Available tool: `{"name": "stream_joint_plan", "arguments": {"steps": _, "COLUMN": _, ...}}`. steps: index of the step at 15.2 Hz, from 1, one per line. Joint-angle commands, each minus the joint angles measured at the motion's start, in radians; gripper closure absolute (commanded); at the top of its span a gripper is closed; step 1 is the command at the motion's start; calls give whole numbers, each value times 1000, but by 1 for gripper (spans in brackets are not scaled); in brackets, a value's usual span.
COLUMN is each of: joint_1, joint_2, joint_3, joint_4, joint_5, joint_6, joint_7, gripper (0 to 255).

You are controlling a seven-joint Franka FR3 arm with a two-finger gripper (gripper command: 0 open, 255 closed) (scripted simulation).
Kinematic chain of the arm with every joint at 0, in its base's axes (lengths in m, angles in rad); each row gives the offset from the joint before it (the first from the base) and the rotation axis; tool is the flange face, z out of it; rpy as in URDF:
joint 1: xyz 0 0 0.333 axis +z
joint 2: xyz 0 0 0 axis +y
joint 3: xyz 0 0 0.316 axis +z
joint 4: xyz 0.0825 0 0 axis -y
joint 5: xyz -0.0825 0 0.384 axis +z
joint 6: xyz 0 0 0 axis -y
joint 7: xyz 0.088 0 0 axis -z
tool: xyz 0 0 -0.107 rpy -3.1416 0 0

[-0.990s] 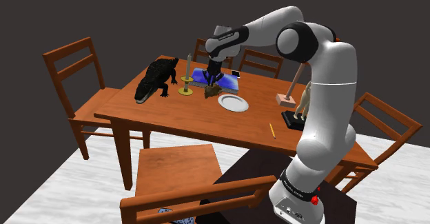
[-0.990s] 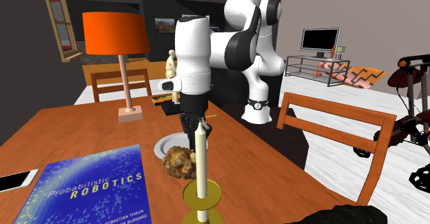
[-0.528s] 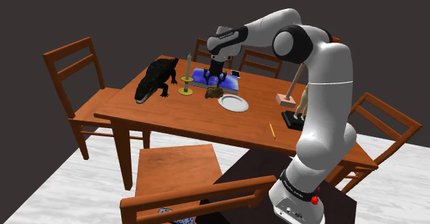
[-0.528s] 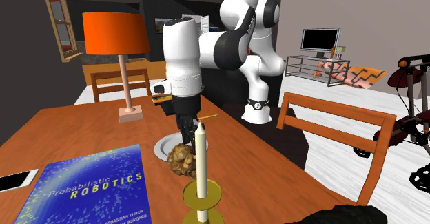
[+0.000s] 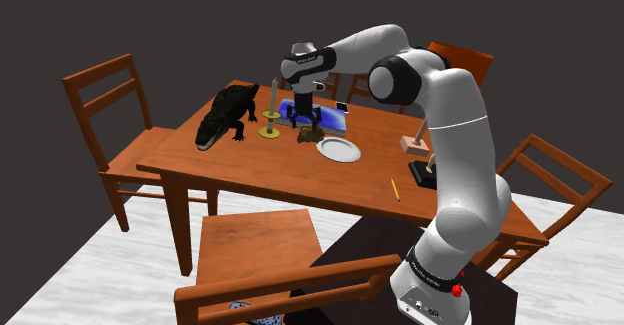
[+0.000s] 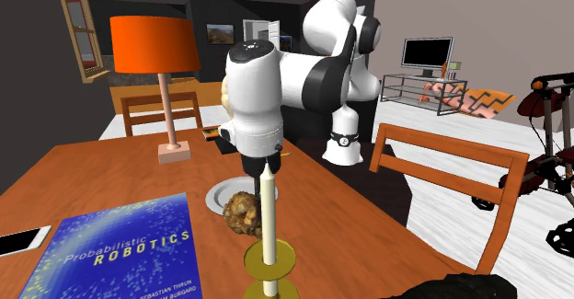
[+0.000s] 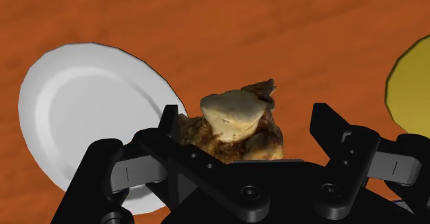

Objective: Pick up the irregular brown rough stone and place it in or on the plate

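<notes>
Rough, hard, probably heavy stone [image 7: 236, 112] — grippy; pinch across the lumpy middle. Gripper [image 7: 246, 123] spread wide astride it, holding nothing.

Jaws spread, lumpy brown stone [image 7: 238, 123] between them, not clasped. White plate [image 7: 83, 112] just beside the stone on the table [image 7: 275, 29]. Yellow disc [image 7: 413, 85] on the stone's other side.
</notes>
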Motion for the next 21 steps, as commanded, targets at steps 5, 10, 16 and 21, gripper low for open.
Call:
{"name": "stream_joint_plan", "arguments": {"steps": 5, "joint_1": 6, "joint_2": 10, "joint_3": -5, "joint_4": -58, "joint_5": 1, "joint_6": 60, "joint_7": 28, "gripper": 0}}
{"name": "stream_joint_plan", "arguments": {"steps": 10, "joint_1": 6, "joint_2": 10, "joint_3": -5, "joint_4": -58, "joint_5": 1, "joint_6": 60, "joint_7": 28, "gripper": 0}}
{"name": "stream_joint_plan", "arguments": {"steps": 16, "joint_1": 6, "joint_2": 10, "joint_3": -5, "joint_4": -57, "joint_5": 1, "joint_6": 59, "joint_7": 28, "gripper": 255}}
{"name": "stream_joint_plan", "arguments": {"steps": 21, "joint_1": 5, "joint_2": 18, "joint_3": -4, "joint_4": -47, "joint_5": 2, "joint_6": 56, "joint_7": 28, "gripper": 255}}
